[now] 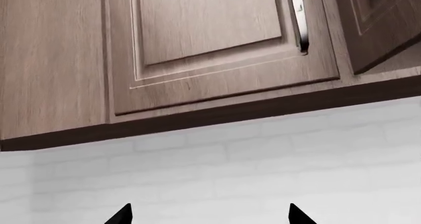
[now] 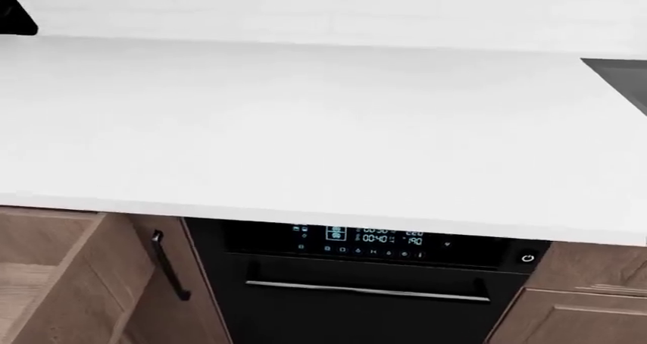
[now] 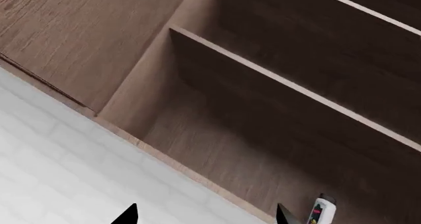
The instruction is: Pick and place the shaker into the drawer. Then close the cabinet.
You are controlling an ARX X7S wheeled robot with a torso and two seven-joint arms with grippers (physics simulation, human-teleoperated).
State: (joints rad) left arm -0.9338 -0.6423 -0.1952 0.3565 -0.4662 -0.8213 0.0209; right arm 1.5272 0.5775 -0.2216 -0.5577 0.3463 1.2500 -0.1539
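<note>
The shaker, a small white bottle with a dark cap and a coloured label, stands on the lowest shelf of an open wall cabinet. It shows in the right wrist view, just beside one fingertip of my right gripper, which is open and empty. My left gripper is open too, in front of the white tiled wall below closed panelled cabinet doors. In the head view the drawer stands open at the lower left under the counter, its dark bar handle showing. Neither gripper appears in the head view.
A white countertop fills the head view. Below it sits a black oven with a lit display and a bar handle. A dark inset lies at the counter's right edge, and a dark shape at the far left. One panelled door hangs ajar.
</note>
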